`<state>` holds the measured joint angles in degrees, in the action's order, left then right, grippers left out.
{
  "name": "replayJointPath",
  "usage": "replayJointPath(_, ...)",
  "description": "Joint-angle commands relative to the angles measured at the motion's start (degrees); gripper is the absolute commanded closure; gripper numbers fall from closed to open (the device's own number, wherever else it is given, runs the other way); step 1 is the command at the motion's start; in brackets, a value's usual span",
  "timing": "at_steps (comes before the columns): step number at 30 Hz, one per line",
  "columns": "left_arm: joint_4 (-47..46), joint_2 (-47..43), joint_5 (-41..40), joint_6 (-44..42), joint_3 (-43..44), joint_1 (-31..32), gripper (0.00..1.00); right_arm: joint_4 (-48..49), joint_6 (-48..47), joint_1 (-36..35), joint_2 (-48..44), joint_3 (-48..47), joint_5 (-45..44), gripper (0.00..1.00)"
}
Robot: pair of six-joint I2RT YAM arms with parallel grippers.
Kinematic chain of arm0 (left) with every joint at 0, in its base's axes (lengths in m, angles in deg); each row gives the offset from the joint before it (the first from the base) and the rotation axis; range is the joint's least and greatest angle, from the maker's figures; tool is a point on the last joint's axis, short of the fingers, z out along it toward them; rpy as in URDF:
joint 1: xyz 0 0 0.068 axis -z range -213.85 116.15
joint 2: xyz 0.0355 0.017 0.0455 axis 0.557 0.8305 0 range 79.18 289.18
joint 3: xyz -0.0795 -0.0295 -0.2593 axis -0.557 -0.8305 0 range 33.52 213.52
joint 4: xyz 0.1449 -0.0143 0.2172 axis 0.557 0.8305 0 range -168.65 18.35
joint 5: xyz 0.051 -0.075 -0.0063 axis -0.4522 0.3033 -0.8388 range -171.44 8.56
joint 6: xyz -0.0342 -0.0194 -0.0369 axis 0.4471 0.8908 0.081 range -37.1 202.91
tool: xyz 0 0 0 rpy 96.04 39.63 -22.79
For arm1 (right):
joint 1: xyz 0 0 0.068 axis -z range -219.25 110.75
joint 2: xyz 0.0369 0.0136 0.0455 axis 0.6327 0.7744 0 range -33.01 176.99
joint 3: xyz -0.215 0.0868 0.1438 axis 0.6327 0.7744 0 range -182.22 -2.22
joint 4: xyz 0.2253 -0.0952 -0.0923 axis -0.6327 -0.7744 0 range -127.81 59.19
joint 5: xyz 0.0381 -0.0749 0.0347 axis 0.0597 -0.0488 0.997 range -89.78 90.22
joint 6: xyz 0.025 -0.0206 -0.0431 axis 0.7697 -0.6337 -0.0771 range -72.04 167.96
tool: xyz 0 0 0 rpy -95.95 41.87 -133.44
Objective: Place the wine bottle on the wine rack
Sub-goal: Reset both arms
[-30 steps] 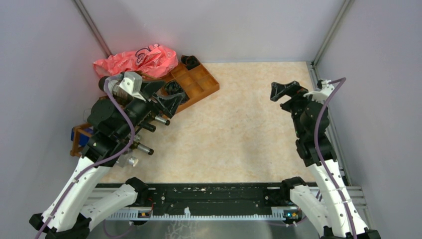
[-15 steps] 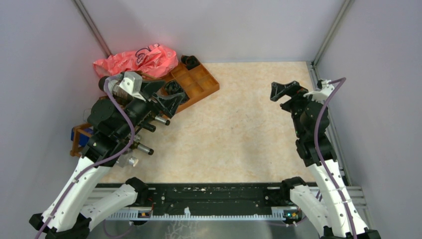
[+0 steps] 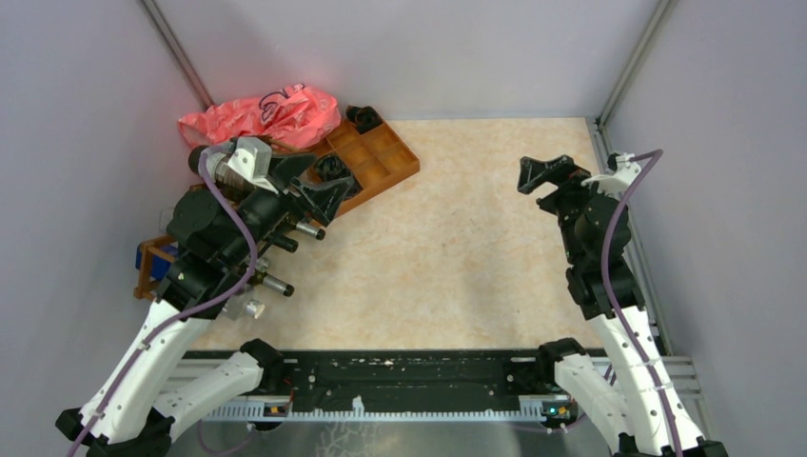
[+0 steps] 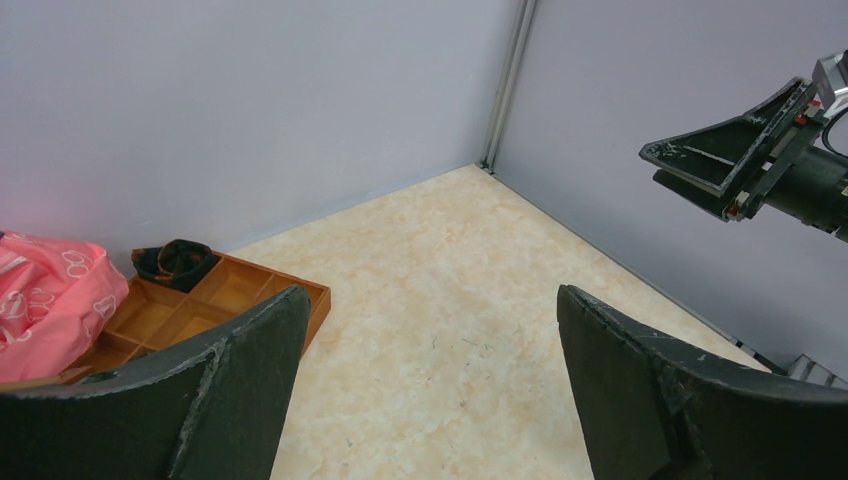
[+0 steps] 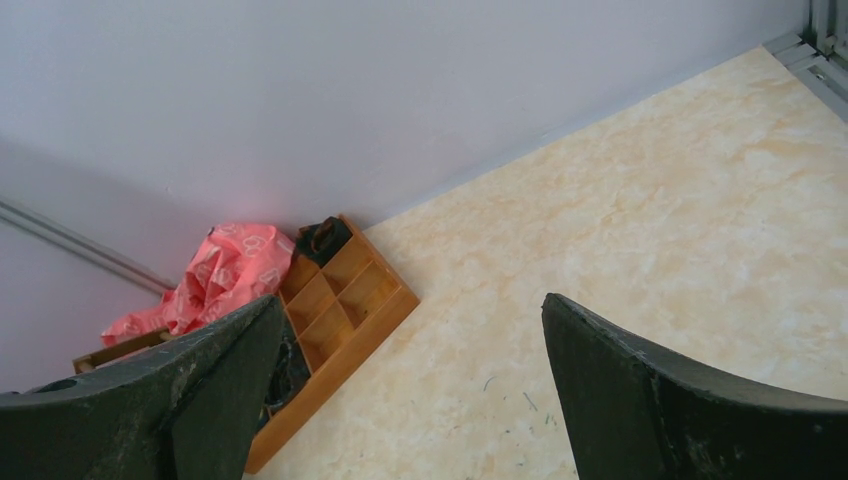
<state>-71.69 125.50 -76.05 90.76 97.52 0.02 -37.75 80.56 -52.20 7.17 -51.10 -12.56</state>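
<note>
— Can any writing be read?

— Dark scrawls are seen on the pink bag (image 3: 257, 116) beside the tray (image 3: 395, 162), but no word can be made out.

— How are the jaws set?

— The left gripper (image 4: 430, 300) is spread wide above the table (image 3: 457, 248); nothing is gripped or touched. The right gripper (image 5: 410, 305) is spread just as wide, and nothing is grasped there either.

— Where is the rack?

— The rack (image 3: 143, 279) is glimpsed at the table's left edge, mostly hidden under the left arm. The bottle cannot be made out.
</note>
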Motion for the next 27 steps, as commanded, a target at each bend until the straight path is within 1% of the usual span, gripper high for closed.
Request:
replayJointPath(1,0.40,-0.88,-0.79,-0.45,0.15,-0.29,0.01,1.40,-0.77,0.12,-0.90,-2.23,-0.89,0.02)
replayJointPath(27,0.60,-1.25,-0.81,-0.46,0.15,-0.25,0.01,1.23,-1.49,0.12,-1.64,-2.34,-1.90,0.02)
